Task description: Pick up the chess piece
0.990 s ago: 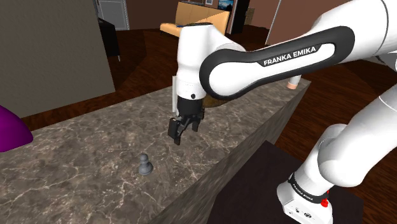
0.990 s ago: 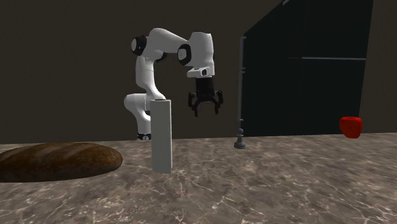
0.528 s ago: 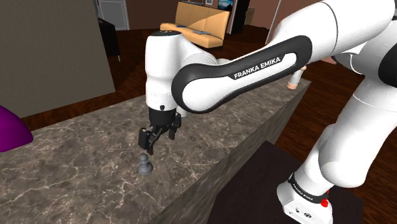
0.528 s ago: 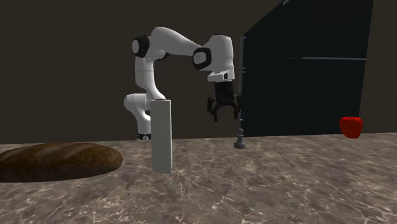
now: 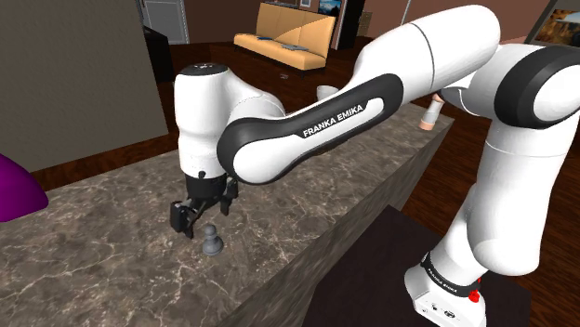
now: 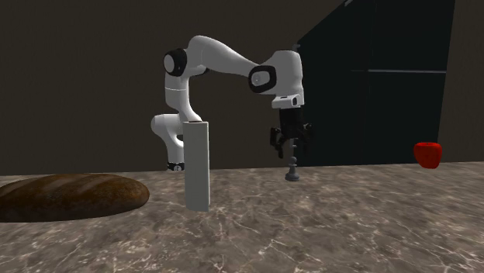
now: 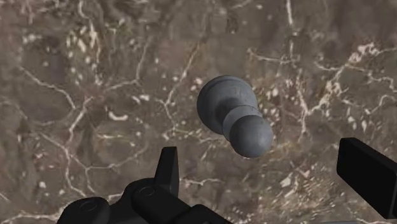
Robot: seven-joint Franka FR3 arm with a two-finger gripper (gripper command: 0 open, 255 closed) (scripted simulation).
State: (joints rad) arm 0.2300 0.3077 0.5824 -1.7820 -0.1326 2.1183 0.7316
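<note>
A grey pawn-shaped chess piece (image 5: pixel 213 241) stands upright on a brown marbled counter (image 5: pixel 112 232). The black gripper (image 5: pixel 199 215) hangs just above it, its fingers spread apart and touching nothing. In the wrist view one finger (image 7: pixel 369 175) is cut off at the edge. A purple object (image 5: pixel 17 190) is cropped at the shoulder view's left.

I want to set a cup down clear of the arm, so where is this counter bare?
Bare marble counter lies between the grey pawn and the red object, and, in the second exterior view, in front of the white block. Crowded: right around the pawn, under the open gripper, and by the bread loaf.
</note>
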